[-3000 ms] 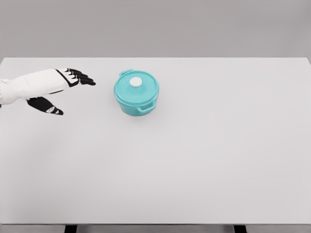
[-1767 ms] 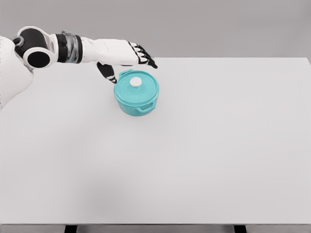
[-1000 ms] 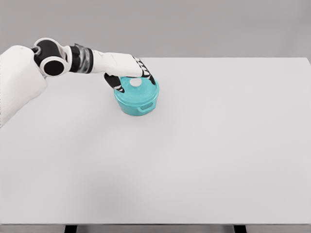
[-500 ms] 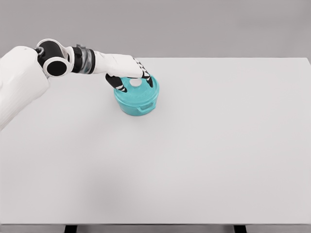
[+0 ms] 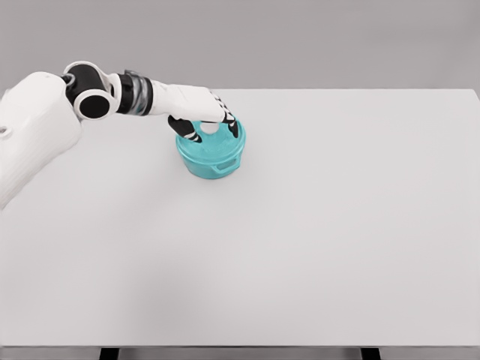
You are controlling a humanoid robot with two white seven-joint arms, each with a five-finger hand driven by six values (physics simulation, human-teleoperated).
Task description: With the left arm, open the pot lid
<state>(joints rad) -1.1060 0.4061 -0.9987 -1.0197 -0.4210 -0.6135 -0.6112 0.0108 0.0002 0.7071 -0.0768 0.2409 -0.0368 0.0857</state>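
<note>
— Pot: where?
— Teal, on the white table, left of middle, toward the far edge. Lid on, sitting level.
— Left hand?
— Arm reaches in from the left, hand directly over the lid. Black fingers and thumb curl down around the white knob, which shows between them. Looks like a close grip on the knob; actual contact is hard to confirm from above.
— Pot handle?
— One handle faces the near side, untouched.

Teal pot; white knob; black-fingered white hand.
</note>
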